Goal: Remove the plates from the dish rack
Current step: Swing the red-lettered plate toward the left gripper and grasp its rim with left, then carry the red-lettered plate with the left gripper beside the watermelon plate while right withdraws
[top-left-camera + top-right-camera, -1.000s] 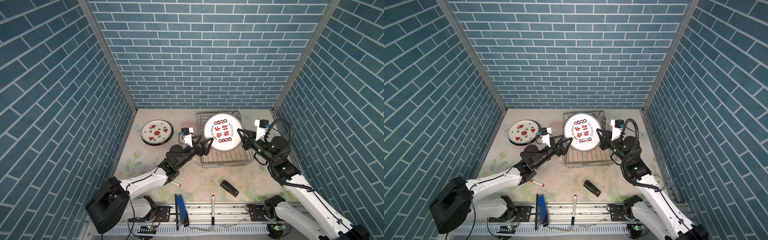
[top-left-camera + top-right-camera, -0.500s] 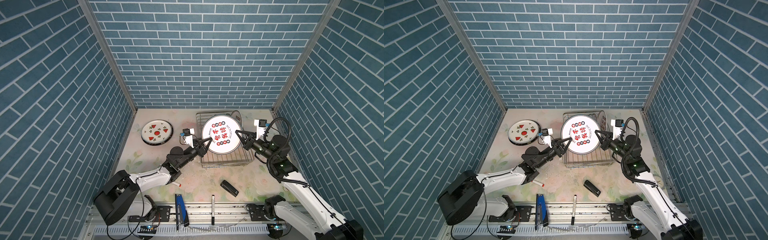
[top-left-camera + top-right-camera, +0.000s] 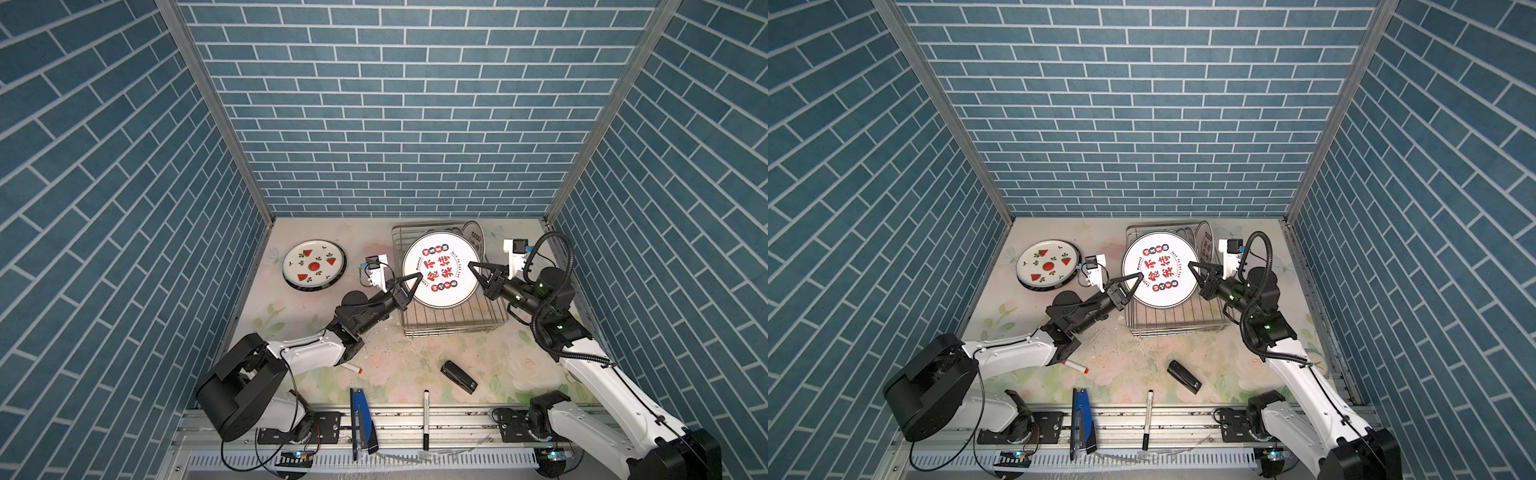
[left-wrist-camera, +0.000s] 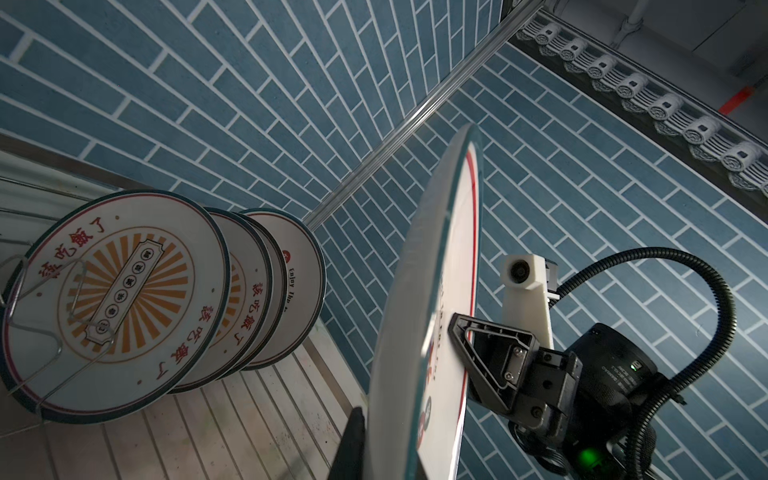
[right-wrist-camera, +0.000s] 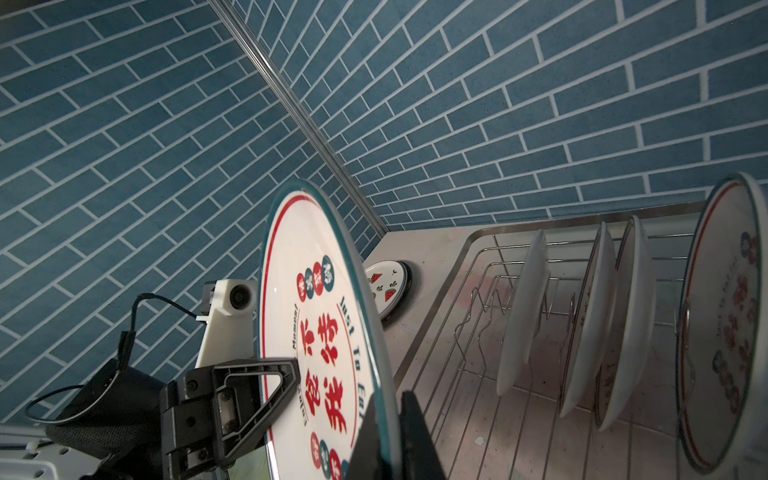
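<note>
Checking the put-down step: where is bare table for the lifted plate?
Bare for the lifted plate: the patch between watermelon plate and left arm; the patch between dish rack, black stapler and right arm. Crowded: front edge, with marker and blue tool.

plates (image 3: pixel 440 272): smooth, glossy (glazed look); dish rack (image 3: pixel 453 323): shiny metal wire; walls (image 3: pixel 395 124): matt

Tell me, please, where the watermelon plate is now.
In both top views the watermelon plate lies flat on the table, on the left side near the back wall, left of the dish rack and beyond the left claw.
</note>
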Controlling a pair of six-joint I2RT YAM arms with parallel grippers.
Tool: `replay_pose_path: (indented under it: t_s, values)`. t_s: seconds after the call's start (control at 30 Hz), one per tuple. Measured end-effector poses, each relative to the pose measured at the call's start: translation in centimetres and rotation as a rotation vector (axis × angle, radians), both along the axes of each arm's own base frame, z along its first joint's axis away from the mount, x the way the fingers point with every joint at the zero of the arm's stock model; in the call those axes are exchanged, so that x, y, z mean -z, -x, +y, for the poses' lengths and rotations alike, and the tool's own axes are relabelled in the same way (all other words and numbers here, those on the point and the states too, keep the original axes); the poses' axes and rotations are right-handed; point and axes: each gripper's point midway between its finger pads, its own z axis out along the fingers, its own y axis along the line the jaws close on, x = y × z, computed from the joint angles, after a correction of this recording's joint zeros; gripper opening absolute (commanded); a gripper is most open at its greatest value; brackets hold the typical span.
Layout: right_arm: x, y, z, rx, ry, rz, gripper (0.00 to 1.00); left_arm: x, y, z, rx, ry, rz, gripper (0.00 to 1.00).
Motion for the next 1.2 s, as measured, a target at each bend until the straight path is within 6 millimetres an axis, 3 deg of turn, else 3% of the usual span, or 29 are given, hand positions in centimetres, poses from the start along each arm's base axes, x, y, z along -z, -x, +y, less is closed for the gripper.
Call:
replay_pose_path:
  t_s: [0.17, 0.37, 0.4, 0.47, 0.7, 0.87, 1.03, 1.2]
  values:
    - [0.3, -0.2, -0.2, 0.014, 0.01, 0.009, 0.3, 0.4, -0.2, 0.1, -0.006, -0.01, 0.014, 0.0]
    - [1.5, -0.4, 0.7, -0.04, 0.02, 0.036, 0.5, 2.1, -0.7, 1.5, -0.046, -0.018, 0.048, 0.0]
    - [1.7, -0.4, 0.9, -0.048, 0.023, 0.045, 0.6, 2.5, -0.8, 1.8, -0.054, -0.018, 0.059, 0.0]
    - [2.3, -0.5, 1.2, -0.064, 0.028, 0.066, 0.99, 3.3, -0.9, 2.4, -0.069, -0.019, 0.078, 0.0]
    - [1.6, -0.4, 2.4, -0.103, 0.047, 0.052, 0.99, 4.4, -2.1, 5.1, -0.138, -0.001, 0.12, 0.0]
    - [1.4, 0.4, 3.9, -0.141, 0.073, 0.034, 0.99, 2.7, -2.6, 7.6, -0.206, 0.02, 0.122, 0.0]
    - [2.2, 1.4, 6.7, -0.194, 0.15, 0.026, 0.99, 1.4, -2.7, 10.5, -0.286, 0.025, 0.126, 0.0]
    - [3.2, 2.3, 9.4, -0.259, 0.208, 0.02, 0.99, 2.8, -2.5, 14.8, -0.411, 0.011, 0.176, 0.0]
